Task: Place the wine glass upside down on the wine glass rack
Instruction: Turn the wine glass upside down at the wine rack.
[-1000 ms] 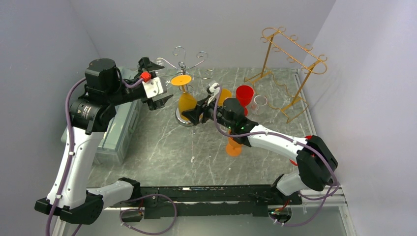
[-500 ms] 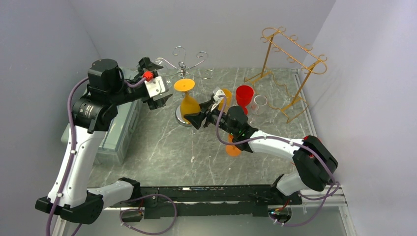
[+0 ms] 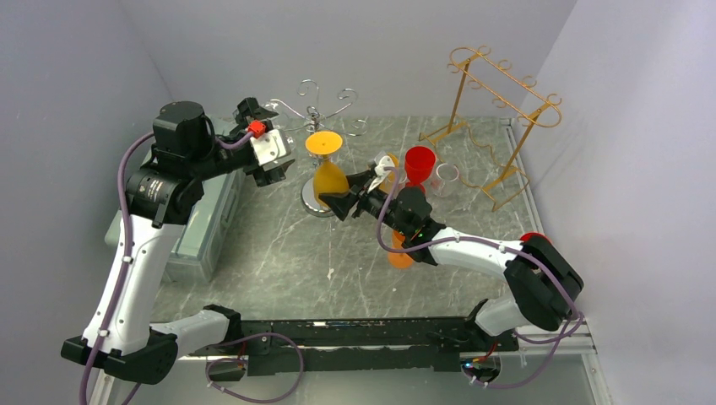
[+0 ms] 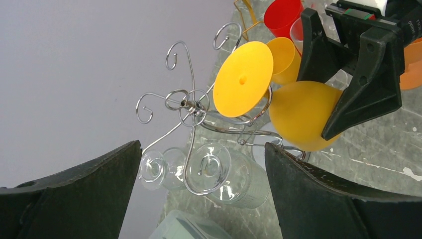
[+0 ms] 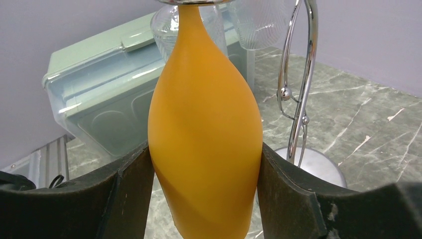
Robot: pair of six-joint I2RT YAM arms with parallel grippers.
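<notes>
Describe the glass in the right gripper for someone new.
Find the chrome wire rack with curled hooks at the back of the grey marble table. Beside its post, the right gripper clamps the bowl of a yellow-orange plastic wine glass. It alone is gripped, foot disc up; the rack's hanging glasses are clear.

In the right wrist view the wine glass is cut off at both ends: its foot is past the top edge and its rim is past the bottom. The rack loses its hooks there too. From the left wrist, the glass's foot covers the wire under it, so whether the stem sits in a hook cannot be told. From above, the right arm hides most of an orange glass.
</notes>
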